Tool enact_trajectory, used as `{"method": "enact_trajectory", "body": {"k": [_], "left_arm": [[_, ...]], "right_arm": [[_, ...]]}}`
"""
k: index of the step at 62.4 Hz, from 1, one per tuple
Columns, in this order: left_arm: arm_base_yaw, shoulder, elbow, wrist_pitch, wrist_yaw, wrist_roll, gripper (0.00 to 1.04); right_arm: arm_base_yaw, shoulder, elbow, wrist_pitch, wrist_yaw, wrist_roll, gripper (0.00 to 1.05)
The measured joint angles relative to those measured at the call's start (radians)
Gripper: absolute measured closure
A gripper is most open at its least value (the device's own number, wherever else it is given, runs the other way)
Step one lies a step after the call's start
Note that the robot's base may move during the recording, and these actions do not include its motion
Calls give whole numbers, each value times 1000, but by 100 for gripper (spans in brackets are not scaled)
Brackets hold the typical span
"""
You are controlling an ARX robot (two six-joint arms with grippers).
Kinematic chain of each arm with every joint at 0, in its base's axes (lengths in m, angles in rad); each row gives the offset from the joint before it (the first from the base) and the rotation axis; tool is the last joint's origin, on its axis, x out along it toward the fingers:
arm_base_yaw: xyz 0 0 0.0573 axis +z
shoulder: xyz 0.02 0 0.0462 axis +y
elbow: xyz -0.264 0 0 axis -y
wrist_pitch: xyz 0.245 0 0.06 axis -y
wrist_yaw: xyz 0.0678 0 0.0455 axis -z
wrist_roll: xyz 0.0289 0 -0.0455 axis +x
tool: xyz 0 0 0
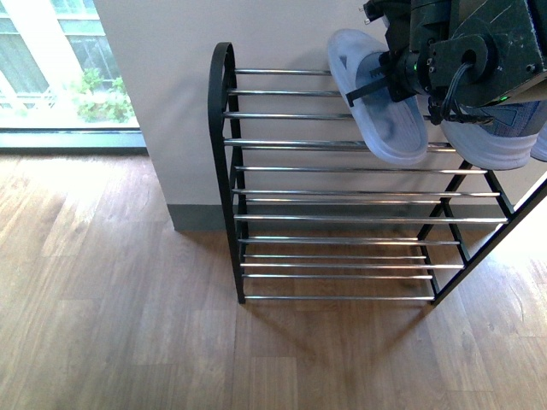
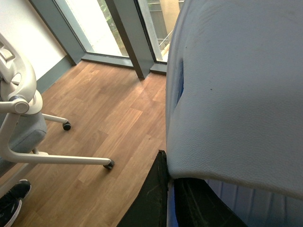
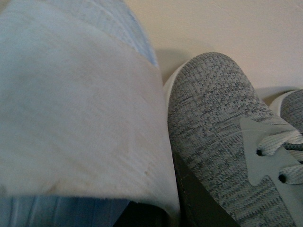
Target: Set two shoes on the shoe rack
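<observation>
The pale blue rubber slides are light and springy, with a matte skin that should not slip between pads; the broad strap over the instep is the natural place to pinch, since it flexes yet holds its arch, while the sole is too wide and would bow if squeezed. In the front view the left slide [image 1: 376, 98] hangs toe-down over the top rods of the shoe rack [image 1: 342, 192], carried by the left gripper [image 1: 389, 77], whose dark fingers are clamped on its strap; the left wrist view shows that strap filling the frame with a black finger [image 2: 149, 198] pressed against its edge. The right slide [image 1: 487, 141] sits lower on the upper tier, mostly hidden behind the arm. In the right wrist view its pale strap [image 3: 71, 109] fills the near field, just beside a grey knit sneaker [image 3: 215, 142] with a white sole and pale laces that rests on the rack against the wall. The right gripper is still closed on the slide. The rods are smooth chrome, so a slide set askew could slip between them.
</observation>
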Motion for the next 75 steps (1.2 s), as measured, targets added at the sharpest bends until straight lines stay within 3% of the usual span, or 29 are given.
{"method": "enact_trajectory", "body": {"k": [16,38,53,66,75], "left_arm": [[0,0,0,0,0,0,103],[0,0,0,0,0,0,103],[0,0,0,0,0,0,103],[0,0,0,0,0,0,103],[0,0,0,0,0,0,103]], "right_arm": [[-6,2,2,13,15,-20,101],[5,-100,-26,-111,-68,45,48],[-21,-333,-162,-267,-150,106,9],[-127,-583,-286,-268,-193,106,9],[-167,-666,-468,154,-296,238,28]]}}
